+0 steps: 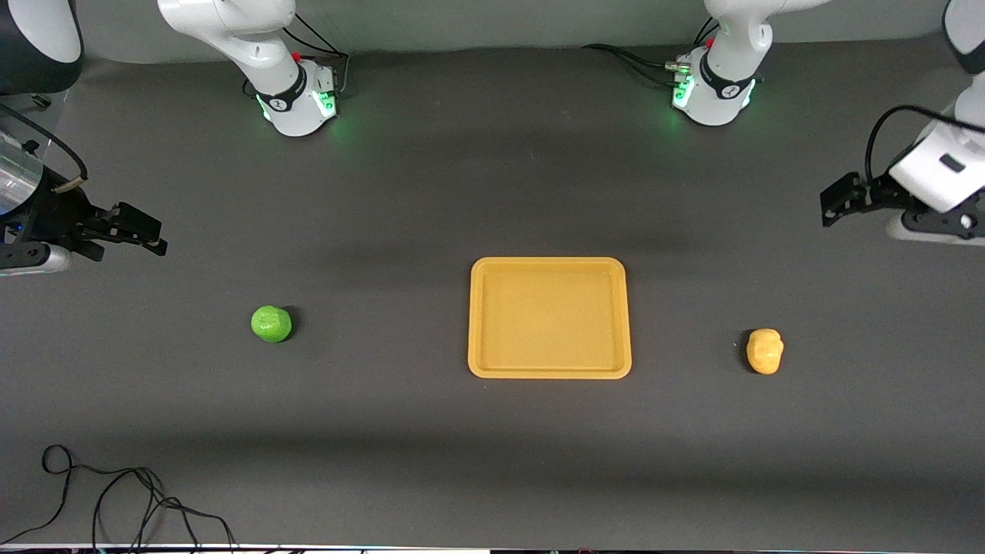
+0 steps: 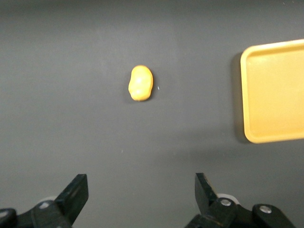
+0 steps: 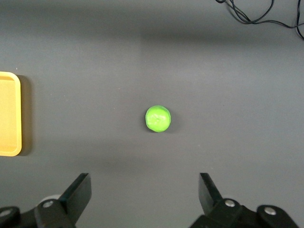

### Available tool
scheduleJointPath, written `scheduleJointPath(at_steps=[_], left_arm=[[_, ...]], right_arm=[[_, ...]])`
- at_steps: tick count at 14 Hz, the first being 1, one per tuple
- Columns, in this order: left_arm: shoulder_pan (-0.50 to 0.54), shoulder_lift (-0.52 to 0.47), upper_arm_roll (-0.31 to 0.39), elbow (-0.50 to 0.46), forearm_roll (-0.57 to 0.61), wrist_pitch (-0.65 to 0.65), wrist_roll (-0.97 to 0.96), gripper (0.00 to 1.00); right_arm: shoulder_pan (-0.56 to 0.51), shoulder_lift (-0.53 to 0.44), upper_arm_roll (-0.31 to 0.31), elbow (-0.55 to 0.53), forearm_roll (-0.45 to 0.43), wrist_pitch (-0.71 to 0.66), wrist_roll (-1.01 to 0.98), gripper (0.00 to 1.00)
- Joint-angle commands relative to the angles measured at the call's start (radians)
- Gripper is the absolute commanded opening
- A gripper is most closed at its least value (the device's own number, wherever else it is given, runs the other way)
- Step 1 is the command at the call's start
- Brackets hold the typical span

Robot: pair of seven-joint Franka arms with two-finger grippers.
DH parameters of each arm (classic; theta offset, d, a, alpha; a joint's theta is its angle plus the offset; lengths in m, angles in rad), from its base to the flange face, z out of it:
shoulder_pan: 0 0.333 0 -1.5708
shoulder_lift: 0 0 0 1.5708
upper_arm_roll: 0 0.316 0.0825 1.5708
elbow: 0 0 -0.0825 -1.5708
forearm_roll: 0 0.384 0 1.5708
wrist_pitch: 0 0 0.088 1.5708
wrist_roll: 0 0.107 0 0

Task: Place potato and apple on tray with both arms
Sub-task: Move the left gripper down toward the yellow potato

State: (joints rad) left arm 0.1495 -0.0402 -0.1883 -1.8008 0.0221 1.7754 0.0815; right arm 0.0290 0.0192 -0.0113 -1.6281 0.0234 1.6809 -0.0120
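Note:
The yellow-orange tray (image 1: 549,372) lies empty in the middle of the table. The green apple (image 1: 271,323) sits on the mat toward the right arm's end. The lumpy yellow potato (image 1: 765,351) sits toward the left arm's end. My right gripper (image 1: 142,231) is open and empty, raised over the mat at the right arm's end of the table, apart from the apple (image 3: 157,118). My left gripper (image 1: 835,201) is open and empty, raised over the mat at the left arm's end, apart from the potato (image 2: 141,83). Each wrist view shows an edge of the tray (image 2: 273,90) (image 3: 9,114).
Black loose cables (image 1: 115,500) lie near the table's front edge at the right arm's end and also show in the right wrist view (image 3: 256,14). The two arm bases (image 1: 296,100) (image 1: 712,92) stand along the table's back edge.

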Motion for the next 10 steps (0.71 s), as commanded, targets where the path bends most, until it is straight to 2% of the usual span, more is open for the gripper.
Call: scheduleJointPath(at_steps=[1, 7, 10], left_arm=[[-0.001, 0.136, 0.001, 0.011, 0.028, 0.109, -0.003, 1.0], [0.001, 0.367, 0.003, 0.011, 0.059, 0.297, 0.001, 1.0], [0.002, 0.469, 0.003, 0.011, 0.157, 0.402, -0.008, 1.0]], right_arm=[[-0.006, 0.019, -0.006, 0.046, -0.013, -0.003, 0.0, 1.0], [-0.008, 0.012, -0.027, 0.066, -0.016, -0.007, -0.017, 1.0], [-0.001, 0.019, -0.03, 0.063, -0.016, -0.021, -0.04, 0.94]])
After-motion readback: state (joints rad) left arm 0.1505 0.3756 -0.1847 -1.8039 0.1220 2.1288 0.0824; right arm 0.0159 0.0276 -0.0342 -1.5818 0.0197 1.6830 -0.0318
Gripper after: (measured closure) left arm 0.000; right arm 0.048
